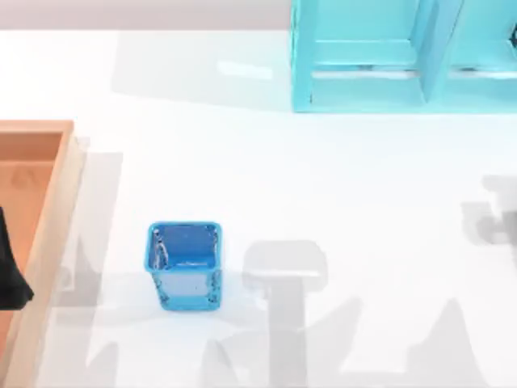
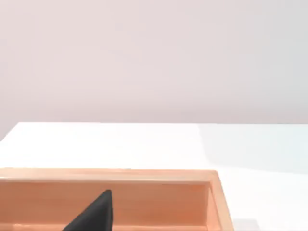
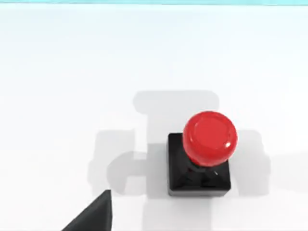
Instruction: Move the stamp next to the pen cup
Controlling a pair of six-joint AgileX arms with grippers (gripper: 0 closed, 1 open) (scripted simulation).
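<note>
Approach step: black square-based stamp with red knob (image 3: pixel 202 159) lower right of frame, grip state unreadable; next, descend, grasp.

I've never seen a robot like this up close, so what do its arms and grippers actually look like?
Little of them is in view. The left arm is a plain matte black shape at the table's left edge, over the wooden tray. Each wrist view shows one black, pointed, wedge-shaped finger. No cables or markings can be seen.

i see the stamp (image 3: pixel 199 163) with its glossy red knob, the see-through shiny pen cup (image 1: pixel 185 264), a matt wooden tray (image 1: pixel 48 234).
</note>
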